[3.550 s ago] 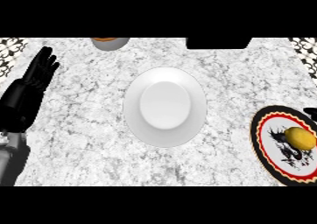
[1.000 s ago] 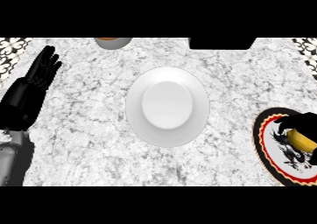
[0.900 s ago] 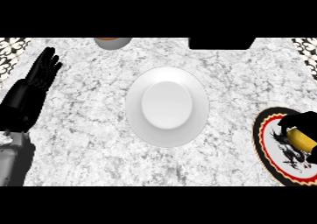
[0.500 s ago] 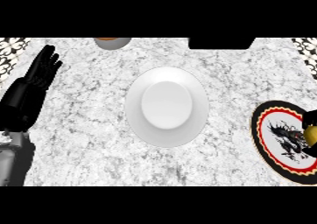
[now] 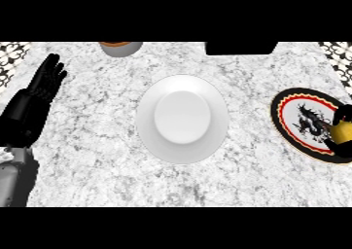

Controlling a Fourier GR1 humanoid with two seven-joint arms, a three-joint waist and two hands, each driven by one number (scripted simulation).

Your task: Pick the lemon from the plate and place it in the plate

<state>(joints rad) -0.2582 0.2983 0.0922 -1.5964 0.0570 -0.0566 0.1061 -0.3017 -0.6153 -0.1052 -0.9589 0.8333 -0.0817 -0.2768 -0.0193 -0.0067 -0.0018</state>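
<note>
- Head view is showing the right hand at the far right edge, over the patterned plate, with its dark fingers curling around the lemon from above and below.
- The lemon is sitting at the right side of that patterned plate; whether it is resting on the plate or already lifting off, I cannot tell.
- So the grasp is looking made, or nearly made, while the carry and the placing are both remaining.
- The white plate is lying in the middle of the counter, well apart from the lemon, with nothing on it.
- The left hand is resting at the left edge, fingers straight and together, pointing away.
</note>
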